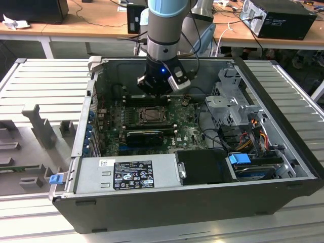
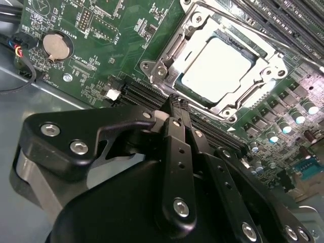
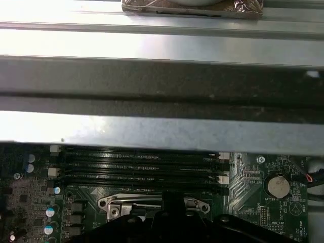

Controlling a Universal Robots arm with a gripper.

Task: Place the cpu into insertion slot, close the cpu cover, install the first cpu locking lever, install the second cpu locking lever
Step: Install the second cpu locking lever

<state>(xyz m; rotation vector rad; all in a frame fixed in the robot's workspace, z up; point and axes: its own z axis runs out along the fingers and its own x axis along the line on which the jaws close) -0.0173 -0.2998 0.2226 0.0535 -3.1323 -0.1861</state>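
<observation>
Already the grey-topped square cpu (image 2: 216,65) lies in the metal-rimmed insertion slot (image 2: 157,71), upper right of the second wrist view, with the silver cpu cover frame (image 2: 269,67) seemingly down around it. The black fingers (image 2: 174,114) are pressed together, empty, tips just beside the socket's edge. Judging by this, a lever step needs a steady, shallow push that stays clear of the black memory slots (image 2: 136,91).
</observation>
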